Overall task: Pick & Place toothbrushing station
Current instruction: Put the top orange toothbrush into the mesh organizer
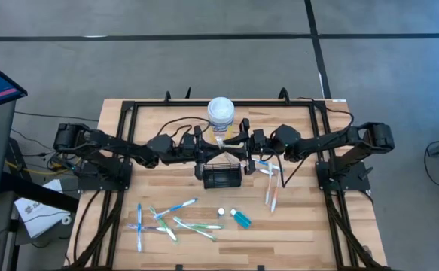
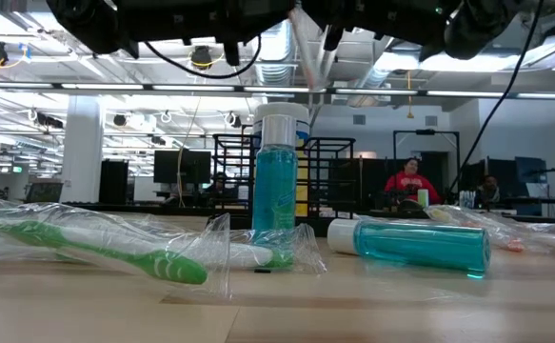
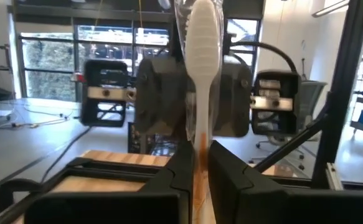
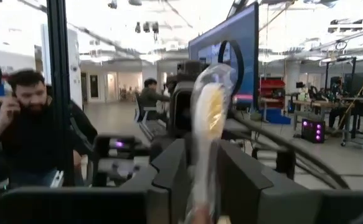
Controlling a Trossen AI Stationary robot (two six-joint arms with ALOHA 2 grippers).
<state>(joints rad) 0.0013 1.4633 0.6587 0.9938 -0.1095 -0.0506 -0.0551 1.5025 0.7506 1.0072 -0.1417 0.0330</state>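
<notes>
Your left gripper (image 3: 197, 158) is clamped on the handle of a wrapped white toothbrush (image 3: 201, 56), held in the air above the middle of the worktop (image 1: 294, 226); your right gripper (image 4: 200, 165) meets it there from the other side, its fingers a little apart around the same wrapped brush, and you cannot tell whether they press on it. Below and between the two grippers you see the black wire-mesh caddy (image 1: 222, 176) standing near the worktop's centre, with the white-lidded round canister (image 1: 221, 113) just behind it toward the far edge. Near the front edge lie several wrapped toothbrushes (image 1: 175, 220) in a loose heap toward the left corner, and at least three more (image 1: 272, 192) lie to the right of the caddy, around mid-table. Between them, one small blue bottle (image 2: 279, 181) stands upright and another (image 2: 415, 244) lies on its side.
</notes>
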